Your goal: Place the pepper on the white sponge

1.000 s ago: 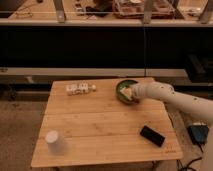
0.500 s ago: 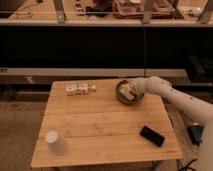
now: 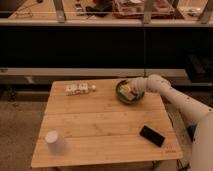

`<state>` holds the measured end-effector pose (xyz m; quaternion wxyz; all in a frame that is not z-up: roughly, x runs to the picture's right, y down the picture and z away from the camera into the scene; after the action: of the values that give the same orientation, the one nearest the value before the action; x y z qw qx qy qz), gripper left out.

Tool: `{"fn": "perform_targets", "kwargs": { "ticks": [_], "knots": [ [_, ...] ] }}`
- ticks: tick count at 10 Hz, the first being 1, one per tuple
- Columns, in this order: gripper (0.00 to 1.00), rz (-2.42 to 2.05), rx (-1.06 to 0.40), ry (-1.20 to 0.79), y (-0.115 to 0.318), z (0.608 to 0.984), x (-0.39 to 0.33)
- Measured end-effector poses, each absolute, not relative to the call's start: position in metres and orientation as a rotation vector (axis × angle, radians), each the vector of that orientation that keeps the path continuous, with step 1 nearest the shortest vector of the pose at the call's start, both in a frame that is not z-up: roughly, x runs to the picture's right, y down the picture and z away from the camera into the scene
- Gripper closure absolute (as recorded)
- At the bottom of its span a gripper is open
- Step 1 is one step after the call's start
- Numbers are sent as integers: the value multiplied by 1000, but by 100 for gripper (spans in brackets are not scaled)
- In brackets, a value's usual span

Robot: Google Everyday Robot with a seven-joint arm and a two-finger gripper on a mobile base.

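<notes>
tool [image 3: 128,90] closed, white arm reaching from right, inside round green bowl [image 3: 122,98] at table's far right | slim red pepper, white sponge: can't tell where | wooden slatted table [image 3: 100,125] | white cup [image 3: 54,142] front left | black flat phone [image 3: 152,135] front right | pale patterned carton [image 3: 76,89] far left

Out on the pale wooden slatted desk [image 3: 100,125], a white paper cup [image 3: 54,142] stands upside down near the front left corner. Far side, left of centre, a pale patterned carton [image 3: 77,89] lies on its side. To its right sits the round green bowl [image 3: 129,93] at the far right. A flat black rectangular phone [image 3: 152,135] lies angled near the front right.
</notes>
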<state>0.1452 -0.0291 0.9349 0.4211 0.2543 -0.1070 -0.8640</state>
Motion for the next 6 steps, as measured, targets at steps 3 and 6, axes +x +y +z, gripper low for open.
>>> {"fn": "perform_targets", "kwargs": {
  "ticks": [3,6],
  "knots": [
    [91,-2183,642,-286,-32,943,146],
    [61,-2190,655,-315,-29,945,143]
  ]
}}
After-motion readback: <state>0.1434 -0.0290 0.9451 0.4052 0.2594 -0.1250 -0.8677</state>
